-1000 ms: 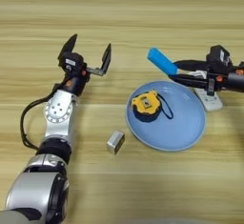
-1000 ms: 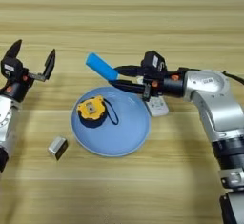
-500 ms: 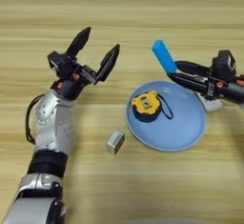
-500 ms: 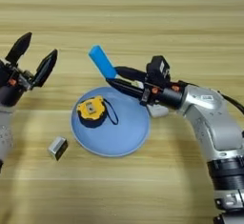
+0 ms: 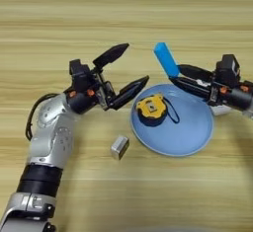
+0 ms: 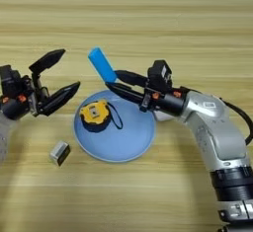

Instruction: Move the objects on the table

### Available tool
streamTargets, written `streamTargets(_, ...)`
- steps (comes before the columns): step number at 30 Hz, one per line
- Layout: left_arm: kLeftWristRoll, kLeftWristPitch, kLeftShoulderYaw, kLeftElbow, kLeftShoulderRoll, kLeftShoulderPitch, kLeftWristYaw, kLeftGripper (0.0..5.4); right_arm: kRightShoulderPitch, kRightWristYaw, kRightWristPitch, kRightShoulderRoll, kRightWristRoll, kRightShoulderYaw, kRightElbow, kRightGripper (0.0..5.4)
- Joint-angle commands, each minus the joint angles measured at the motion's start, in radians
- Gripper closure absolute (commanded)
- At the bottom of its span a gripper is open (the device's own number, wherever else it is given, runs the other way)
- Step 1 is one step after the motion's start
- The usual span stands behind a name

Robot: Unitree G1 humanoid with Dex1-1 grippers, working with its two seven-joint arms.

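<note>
1. Right gripper [image 6: 114, 79] clamped on the lower end of the blue bar [image 6: 101, 63], holding it tilted above the table [image 5: 59, 9], just past the far rim of the blue plate [image 6: 126, 142]
2. Left gripper [image 5: 129, 68] spread wide and empty, fingers pointing toward the blue bar, hovering just left of the yellow tape measure [image 5: 151, 108]
3. Tape measure resting inside the plate, left of centre; small grey metal block [image 5: 119, 146] lying on bare wood near the plate's left rim
4. Judged progress: bar lifted but not yet set down; probably headed for the plate or beyond it; tape measure and block untouched by either gripper; most of the moving seemingly left to do
5. White remote barely visible: only a pale sliver [image 5: 223, 109] under the right arm at the plate's right edge; too hidden to confirm
6. Left eye view giving the left arm only down to the picture's bottom edge, cutting the right arm at the wrist; right eye view giving the full right forearm and elbow, cropping the left arm at the picture's edge
</note>
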Motion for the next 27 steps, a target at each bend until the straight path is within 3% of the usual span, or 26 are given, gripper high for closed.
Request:
streamTargets(1,0.028,0.032,-0.028,0.008,0.004,-0.032,-0.030,0.00,0.002,0.011,0.002,-0.004,0.000,0.016,-0.038,4.00)
streamTargets(8,0.042,0.046,-0.048,0.015,-0.014,-0.055,-0.053,0.00,0.026,0.038,0.003,-0.019,0.003,0.045,-0.086,4.00)
streamTargets(13,0.033,0.065,-0.049,-0.023,-0.015,-0.042,-0.066,0.00,0.043,0.062,0.003,-0.034,-0.003,0.059,-0.093,4.00)
streamTargets(23,0.028,0.077,-0.040,-0.040,-0.022,-0.035,-0.080,1.13,0.044,0.070,0.002,-0.041,-0.003,0.063,-0.092,4.00)
streamTargets(27,0.025,0.082,-0.037,-0.041,-0.021,-0.035,-0.080,1.58,0.043,0.078,0.014,-0.041,0.024,0.054,-0.100,4.00)
